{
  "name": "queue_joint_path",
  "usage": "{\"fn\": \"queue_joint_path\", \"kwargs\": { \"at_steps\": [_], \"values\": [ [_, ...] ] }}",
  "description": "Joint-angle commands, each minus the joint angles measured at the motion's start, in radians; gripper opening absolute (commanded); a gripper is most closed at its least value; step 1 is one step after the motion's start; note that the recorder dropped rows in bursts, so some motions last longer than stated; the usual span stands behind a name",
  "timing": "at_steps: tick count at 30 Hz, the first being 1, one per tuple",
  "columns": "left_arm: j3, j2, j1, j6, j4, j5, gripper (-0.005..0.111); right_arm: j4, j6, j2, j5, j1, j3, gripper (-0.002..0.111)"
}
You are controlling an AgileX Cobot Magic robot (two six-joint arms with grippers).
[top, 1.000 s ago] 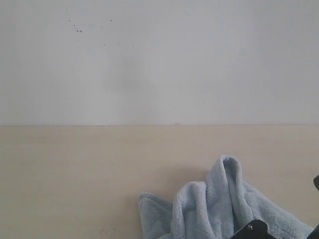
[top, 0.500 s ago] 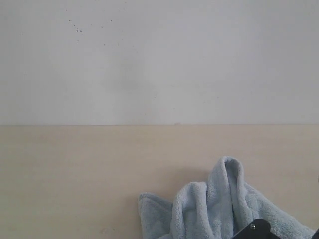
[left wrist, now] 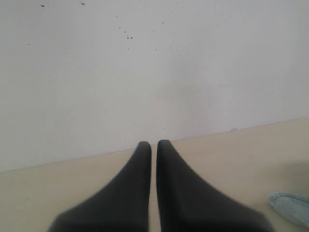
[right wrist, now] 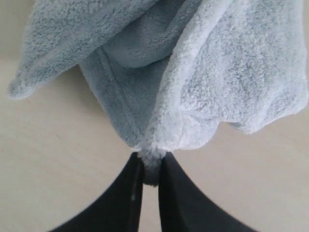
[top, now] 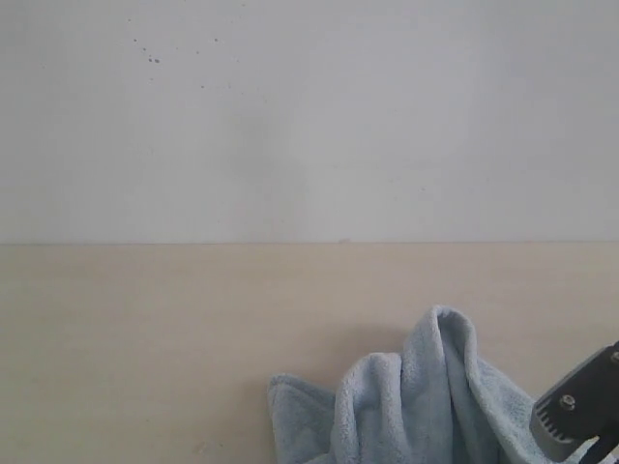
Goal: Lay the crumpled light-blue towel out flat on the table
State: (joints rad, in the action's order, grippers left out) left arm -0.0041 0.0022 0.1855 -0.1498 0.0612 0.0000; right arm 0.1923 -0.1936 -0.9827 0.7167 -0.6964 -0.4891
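Right gripper point(right wrist: 150, 163) clamps a bunched edge of the towel point(right wrist: 207, 72)

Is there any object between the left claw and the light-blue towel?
Nothing visible. Only bare pale beige wooden table lies between the black left claw and the fluffy light-blue towel, whose corner the right claw pinches.
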Motion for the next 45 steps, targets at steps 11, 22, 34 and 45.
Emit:
{"fn": "queue_joint_path", "kwargs": {
  "at_steps": [11,22,34,45],
  "values": [
    [0.004,-0.002,-0.004,0.004,0.009,0.0,0.004,0.035,-0.017,0.033,0.003,0.0,-0.002,0.01],
    [0.004,-0.002,-0.002,0.696,0.144,-0.055,0.004,0.035,-0.017,0.033,0.006,0.0,-0.002,0.01],
    [-0.025,-0.002,0.183,0.679,0.143,0.086,0.004,0.035,-0.013,0.033,-0.032,0.0,-0.002,0.01],
    [-0.181,0.351,0.389,0.479,0.133,0.053,0.004,0.035,-0.013,0.033,-0.032,0.0,-0.002,0.01]
  ]
}}
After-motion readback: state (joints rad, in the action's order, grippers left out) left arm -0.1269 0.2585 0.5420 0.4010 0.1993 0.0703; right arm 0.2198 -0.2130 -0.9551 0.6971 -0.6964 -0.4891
